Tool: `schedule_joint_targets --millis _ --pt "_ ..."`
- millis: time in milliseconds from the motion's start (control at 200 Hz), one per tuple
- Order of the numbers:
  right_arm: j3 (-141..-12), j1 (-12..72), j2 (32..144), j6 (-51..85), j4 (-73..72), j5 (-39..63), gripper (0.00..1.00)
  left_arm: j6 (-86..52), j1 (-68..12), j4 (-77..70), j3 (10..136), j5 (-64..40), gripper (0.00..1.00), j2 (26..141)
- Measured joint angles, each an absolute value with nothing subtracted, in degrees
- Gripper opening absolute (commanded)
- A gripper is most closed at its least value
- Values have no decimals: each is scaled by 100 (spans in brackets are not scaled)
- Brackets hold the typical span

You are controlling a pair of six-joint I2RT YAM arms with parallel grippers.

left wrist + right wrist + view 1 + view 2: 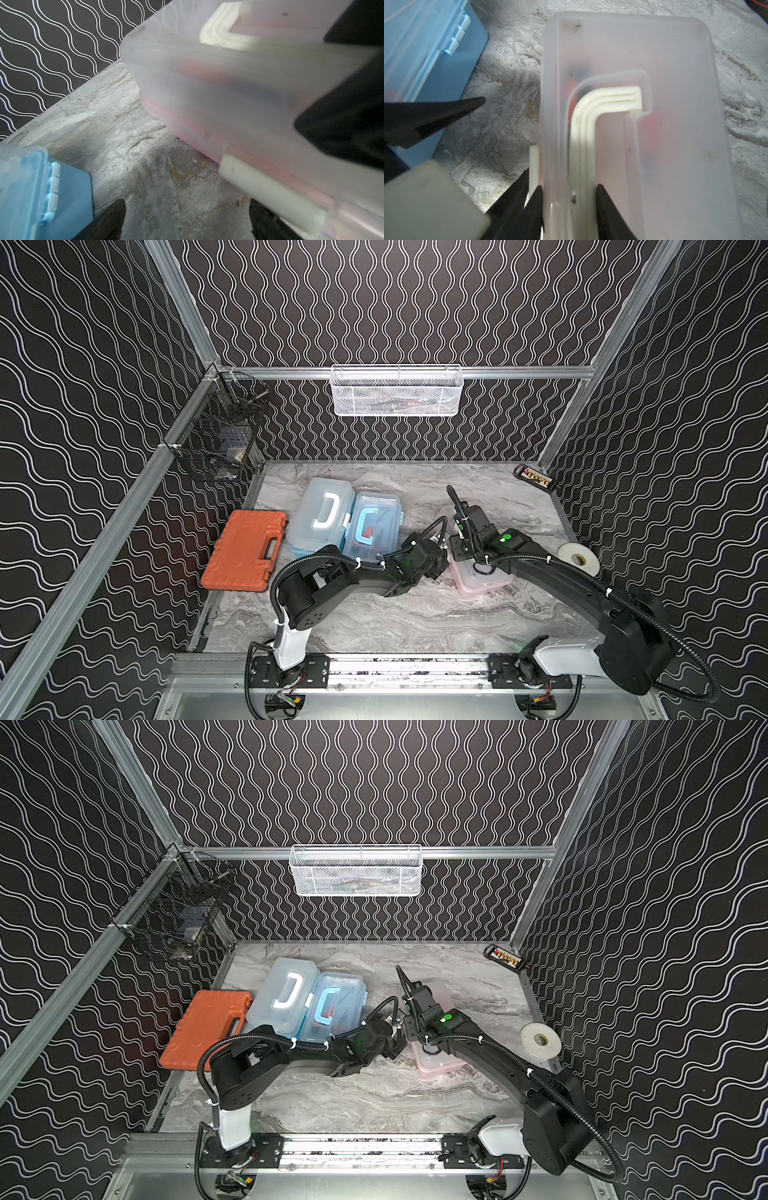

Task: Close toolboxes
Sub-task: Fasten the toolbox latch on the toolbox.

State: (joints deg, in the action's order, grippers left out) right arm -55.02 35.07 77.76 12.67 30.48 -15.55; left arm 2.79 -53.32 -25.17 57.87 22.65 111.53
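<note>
The pink toolbox point(482, 581) point(437, 1065) point(675, 145) lies right of centre under my right arm, its frosted lid down on the pink base. My right gripper point(569, 199) point(457, 555) is opening around that lid's long edge together with the white loop handle point(591, 116), one finger outside by the white latch point(534, 166). My left gripper point(189, 220) point(438, 561) stands open just left of the pink toolbox point(207, 93), with bare table between its fingers and the latch point(270, 195) beside one. Two blue toolboxes point(320, 510) point(374, 526) sit side by side at centre left, lids down.
A flat orange case point(245, 551) lies left of the blue boxes. A white tape roll point(579, 558) sits by the right wall and a black bit holder point(536, 479) in the far right corner. A white mesh basket point(397, 391) and a black wire basket point(220, 427) hang on the walls.
</note>
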Motion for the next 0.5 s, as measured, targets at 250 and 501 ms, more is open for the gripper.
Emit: schedule_joint_targets --millis 250,501 --pt "-5435 3496 7780 1422 2921 -1553 41 176 -5347 -2410 5850 2226 97 11214" --pt "-5334 3492 7738 1549 2799 -1553 41 174 -5349 -1933 5924 2276 97 10855"
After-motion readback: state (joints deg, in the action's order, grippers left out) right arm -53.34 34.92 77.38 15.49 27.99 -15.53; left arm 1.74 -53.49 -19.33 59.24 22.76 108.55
